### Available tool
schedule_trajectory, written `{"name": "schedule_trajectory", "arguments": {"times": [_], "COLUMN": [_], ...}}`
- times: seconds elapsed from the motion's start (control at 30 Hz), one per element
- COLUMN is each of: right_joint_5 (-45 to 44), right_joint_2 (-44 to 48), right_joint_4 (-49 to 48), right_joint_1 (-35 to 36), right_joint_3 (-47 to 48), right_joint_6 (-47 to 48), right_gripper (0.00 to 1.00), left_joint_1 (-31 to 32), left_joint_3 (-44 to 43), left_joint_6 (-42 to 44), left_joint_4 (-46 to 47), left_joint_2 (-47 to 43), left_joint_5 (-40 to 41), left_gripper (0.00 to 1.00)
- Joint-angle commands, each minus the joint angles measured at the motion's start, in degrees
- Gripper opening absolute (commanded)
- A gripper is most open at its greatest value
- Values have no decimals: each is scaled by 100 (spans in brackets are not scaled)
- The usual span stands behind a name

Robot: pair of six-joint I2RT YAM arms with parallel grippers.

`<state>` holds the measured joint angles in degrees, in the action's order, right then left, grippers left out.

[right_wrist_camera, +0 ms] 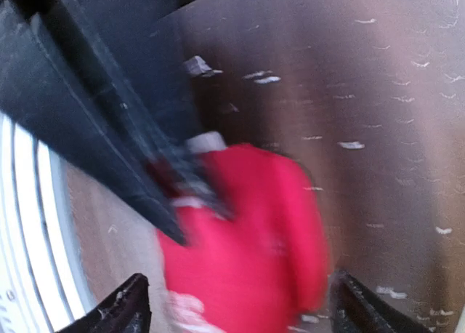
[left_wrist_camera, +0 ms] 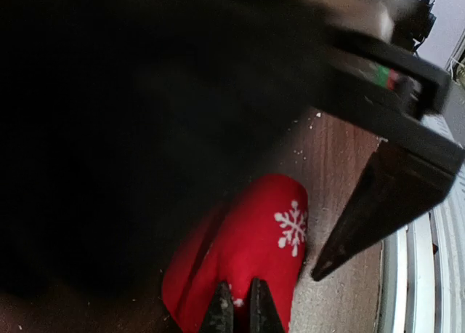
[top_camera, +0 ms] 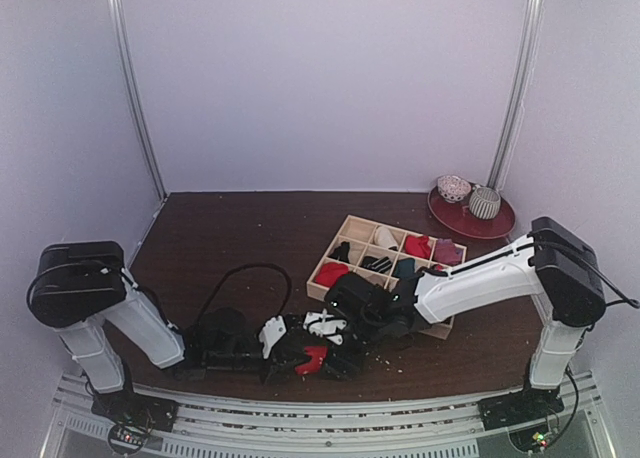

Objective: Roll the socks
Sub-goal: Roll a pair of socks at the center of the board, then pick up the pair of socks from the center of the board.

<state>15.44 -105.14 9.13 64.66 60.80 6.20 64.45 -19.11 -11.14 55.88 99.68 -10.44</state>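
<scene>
The red sock (top_camera: 312, 358) lies bunched at the table's near edge, between both grippers. In the left wrist view it (left_wrist_camera: 247, 238) shows a white snowflake, and my left gripper (left_wrist_camera: 237, 283) is shut, pinching a fold of it. My right gripper (right_wrist_camera: 240, 277) is open wide, its fingers either side of the red sock (right_wrist_camera: 254, 231), which is blurred. In the top view the left gripper (top_camera: 288, 343) and the right gripper (top_camera: 335, 338) meet over the sock. The magenta sock is in the wooden box.
A wooden divided box (top_camera: 345, 228) with several rolled socks stands just behind the right gripper. A red plate (top_camera: 500, 223) with two grey-white patterned round items sits at the back right. A black cable (top_camera: 240, 273) loops over the left arm. White crumbs dot the table.
</scene>
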Motion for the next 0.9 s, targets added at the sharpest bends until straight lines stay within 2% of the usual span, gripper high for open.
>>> {"name": "schedule_trajectory", "arguments": {"times": [0.0, 0.1, 0.33, 0.87], "right_joint_5": [288, 867, 1766, 1825], "right_joint_2": [375, 215, -259, -674], "right_joint_4": [-151, 116, 538, 293], "right_joint_1": [-385, -529, -559, -840], "right_joint_3": [109, 369, 669, 720], "right_joint_6": [64, 251, 550, 176], "right_gripper": [92, 100, 100, 97], "left_joint_1": [53, 56, 58, 55], "left_joint_3": [320, 341, 346, 481], "left_joint_6": [-183, -153, -100, -49], "left_joint_4": [-894, -817, -680, -639], "left_joint_2": [291, 318, 473, 390], "left_joint_5": [-166, -144, -186, -198], "left_gripper": [0, 0, 0, 0]}}
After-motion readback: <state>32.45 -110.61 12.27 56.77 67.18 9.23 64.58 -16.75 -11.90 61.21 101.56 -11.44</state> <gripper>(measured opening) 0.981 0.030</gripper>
